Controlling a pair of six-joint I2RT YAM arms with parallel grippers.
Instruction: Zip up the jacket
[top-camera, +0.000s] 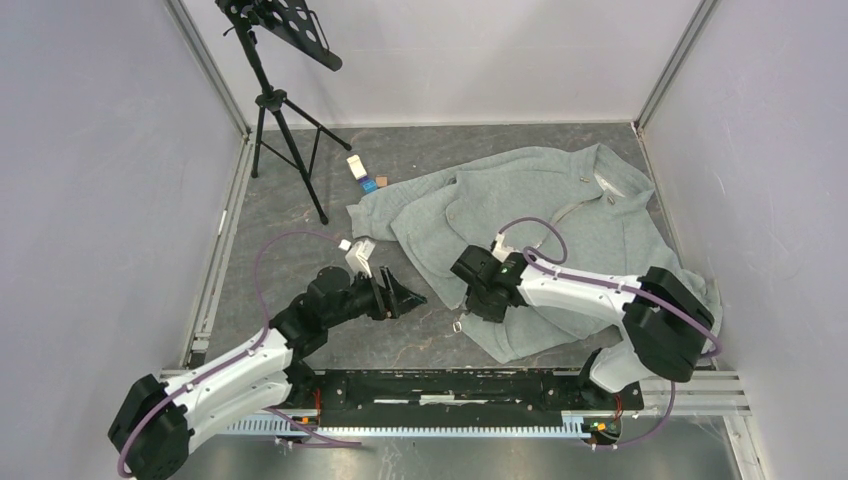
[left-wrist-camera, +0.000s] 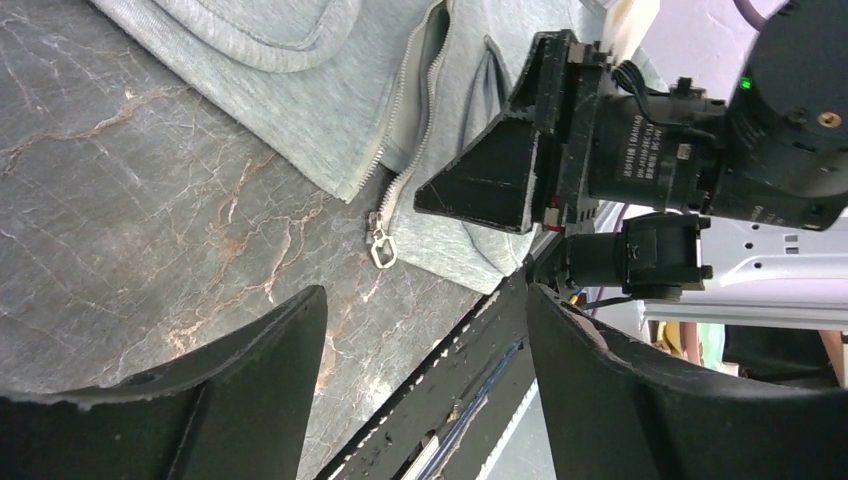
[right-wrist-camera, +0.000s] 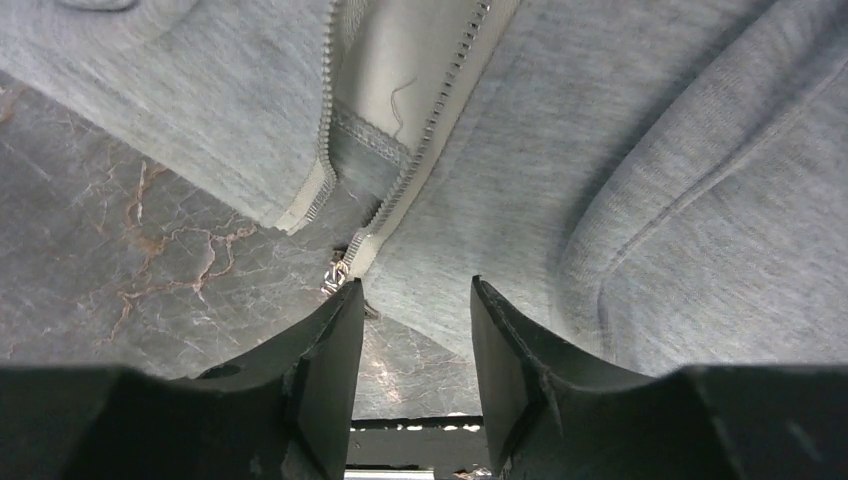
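jacket (top-camera: 580, 200) not zipped at all yet, both grippers closing in on the hem.
it's lying flat on the table (top-camera: 400, 345), right of centre, front open; slider (right-wrist-camera: 338, 275) sits at the hem on one row of teeth, the other row looks loose beside it. my right gripper (right-wrist-camera: 415, 300) hovers spread just by the slider, pinching nothing; left gripper (left-wrist-camera: 425, 320) wide apart nearby. joining the ends and the whole pull remain, i reckon.

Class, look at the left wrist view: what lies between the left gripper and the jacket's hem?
Only bare marbled table, shown in the left wrist view. The left gripper is open, and the zipper pull lies at the jacket hem.
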